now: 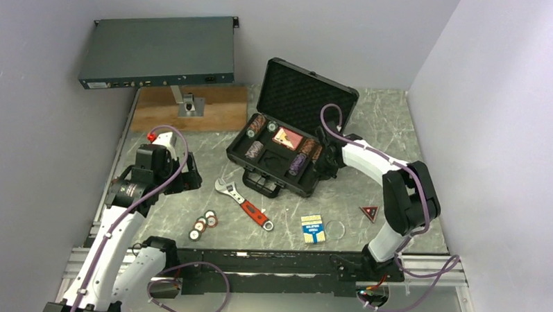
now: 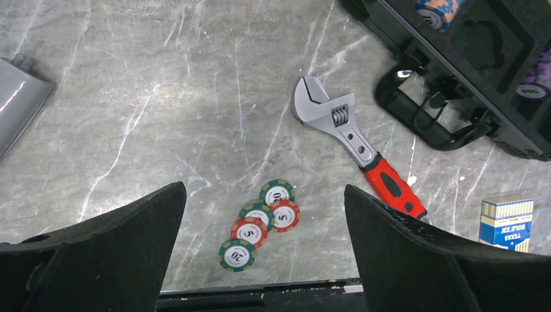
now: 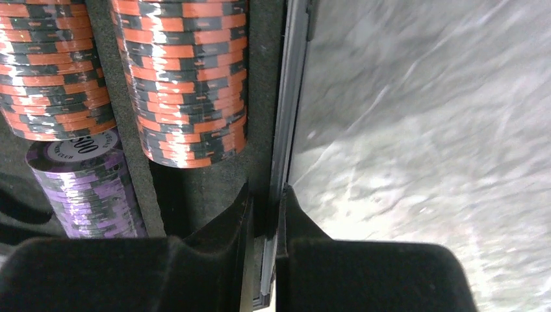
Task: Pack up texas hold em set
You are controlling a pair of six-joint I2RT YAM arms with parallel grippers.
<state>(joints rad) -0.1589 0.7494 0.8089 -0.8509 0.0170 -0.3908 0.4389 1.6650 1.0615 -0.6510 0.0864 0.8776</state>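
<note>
Spread left fingers [image 2: 117, 240] hold nothing; right fingers [image 3: 195, 260] pinch the case rim [image 3: 295, 97], indistinct overhead.

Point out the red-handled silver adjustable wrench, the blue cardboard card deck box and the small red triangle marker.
Red-handled silver adjustable wrench [image 2: 354, 142]: left wrist view, silver shank below the thumbwheel.
Blue cardboard card deck box [image 1: 313, 230]: top view, centre of its face.
Small red triangle marker [image 1: 369, 213]: top view, its centre.

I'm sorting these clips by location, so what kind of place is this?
Most likely a robotics lab test cell: plain grey walls box in a marble-patterned table, two robot arms are bolted at its near edge, and a rack box sits on a stand near the open poker case.
</note>
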